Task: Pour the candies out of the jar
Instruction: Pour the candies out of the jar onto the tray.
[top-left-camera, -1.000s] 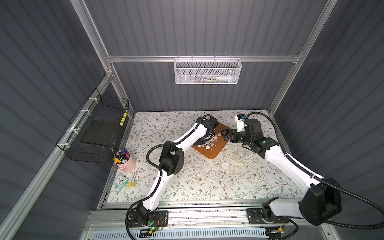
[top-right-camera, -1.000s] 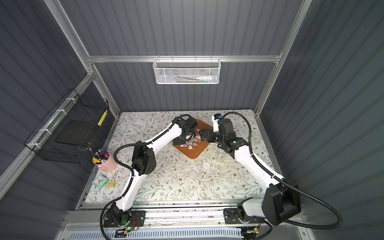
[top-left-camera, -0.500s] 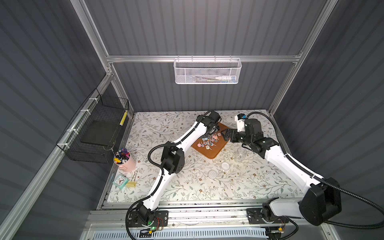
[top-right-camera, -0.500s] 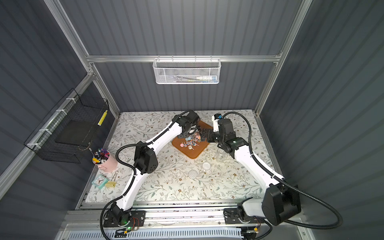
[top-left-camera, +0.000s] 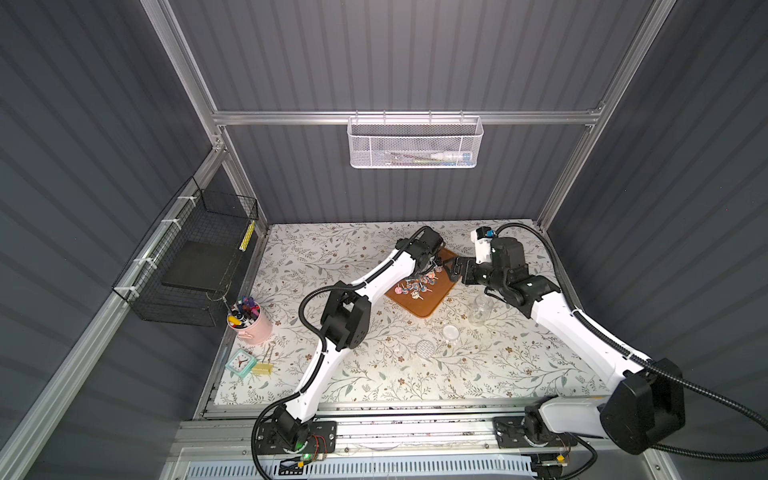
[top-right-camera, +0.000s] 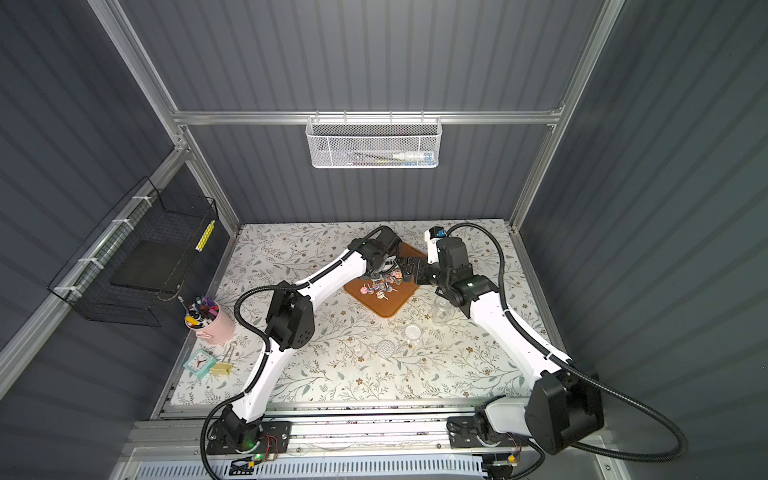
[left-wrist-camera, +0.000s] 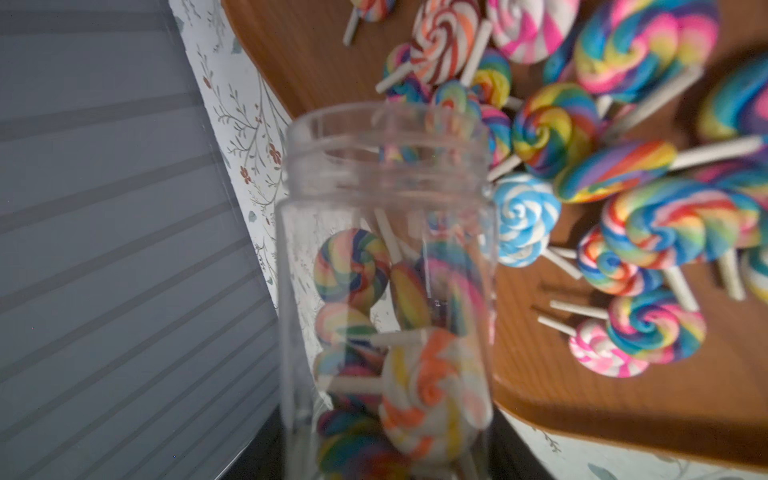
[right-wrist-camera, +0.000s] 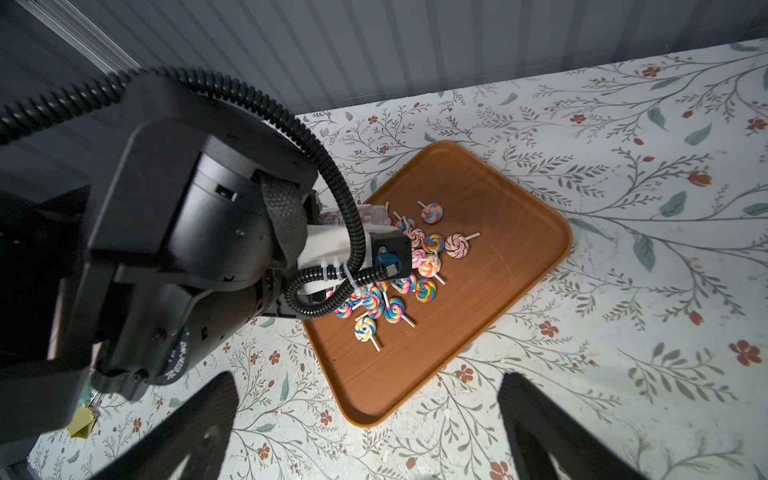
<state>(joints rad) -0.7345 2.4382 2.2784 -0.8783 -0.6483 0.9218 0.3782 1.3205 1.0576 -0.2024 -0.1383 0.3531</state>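
Candies (right-wrist-camera: 425, 289) lie on tray (right-wrist-camera: 498, 299) and in jar (left-wrist-camera: 386, 199); arm joint (right-wrist-camera: 174, 357) reads "DM-J4310".

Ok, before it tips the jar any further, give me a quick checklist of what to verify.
1. Mouth of the jar over the tray: ok, though near its edge.
2. Is the jar emptied: not ok, several candies are inside.
3. Poured candies on the tray, none on the tablecloth: ok where visible.
4. Is the left gripper shut on the jar: ok.
5. Is the right gripper open and holding nothing: ok.
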